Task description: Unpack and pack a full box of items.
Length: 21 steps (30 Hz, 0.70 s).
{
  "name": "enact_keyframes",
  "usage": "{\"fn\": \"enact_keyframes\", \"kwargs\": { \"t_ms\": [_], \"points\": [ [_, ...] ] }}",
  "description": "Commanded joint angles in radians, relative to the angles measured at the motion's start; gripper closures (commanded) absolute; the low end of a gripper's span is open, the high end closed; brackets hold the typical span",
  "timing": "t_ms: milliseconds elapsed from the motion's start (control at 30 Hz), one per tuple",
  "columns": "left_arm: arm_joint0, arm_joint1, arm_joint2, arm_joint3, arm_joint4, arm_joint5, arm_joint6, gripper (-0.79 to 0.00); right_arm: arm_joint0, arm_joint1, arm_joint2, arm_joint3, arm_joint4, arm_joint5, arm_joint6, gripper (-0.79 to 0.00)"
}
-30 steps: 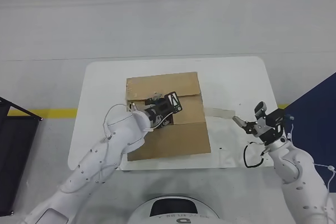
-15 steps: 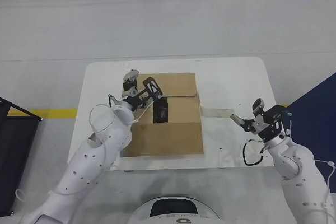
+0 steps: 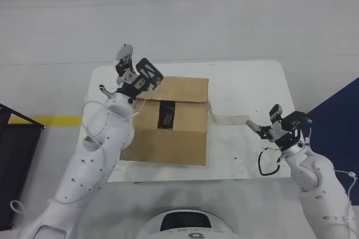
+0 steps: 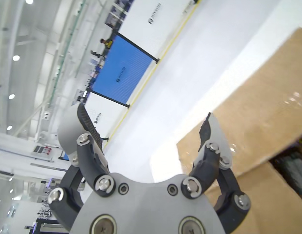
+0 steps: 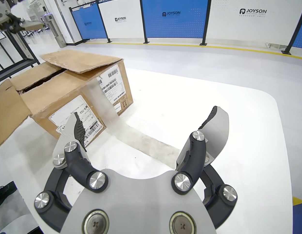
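A brown cardboard box (image 3: 179, 140) sits in the middle of the white table (image 3: 251, 83). Its top flaps are parted, and a dark gap (image 3: 166, 115) shows contents inside. My left gripper (image 3: 136, 63) hangs open and empty, raised above the box's far left corner. In the left wrist view the left gripper (image 4: 148, 127) points sideways past the box, toward the barrier panels. My right gripper (image 3: 262, 118) is open and empty over the table, right of the box. In the right wrist view the right gripper (image 5: 146, 122) faces the labelled box (image 5: 68, 93).
A peeled strip of clear tape (image 3: 230, 118) trails from the box's right side across the table (image 5: 238, 122) toward the right gripper; the tape strip (image 5: 141, 140) lies flat. Blue and white barrier panels (image 5: 175, 13) stand across the floor. A dark rack (image 3: 6, 161) stands left of the table.
My left gripper has come up from the seam between the flaps and swung to the far left corner. The box slid left. The right arm barely moved.
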Motion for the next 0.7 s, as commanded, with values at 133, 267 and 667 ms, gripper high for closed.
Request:
{"fn": "enact_keyframes", "kwargs": {
  "t_ms": [133,267,667],
  "points": [
    [0.087,0.008,-0.168,-0.064,-0.271,-0.034,0.070,-0.785,-0.014,-0.005,-0.012,-0.038,-0.048,0.109,-0.004,-0.785],
    [0.239,0.028,-0.388,-0.081,-0.524,-0.169,0.117,-0.785,0.023,-0.012,-0.067,-0.116,-0.139,0.212,0.037,-0.785],
    [0.511,0.043,-0.741,0.045,-0.860,-0.326,0.295,-0.785,0.099,-0.017,-0.180,-0.164,-0.280,0.253,0.154,-0.785]
  ]
}}
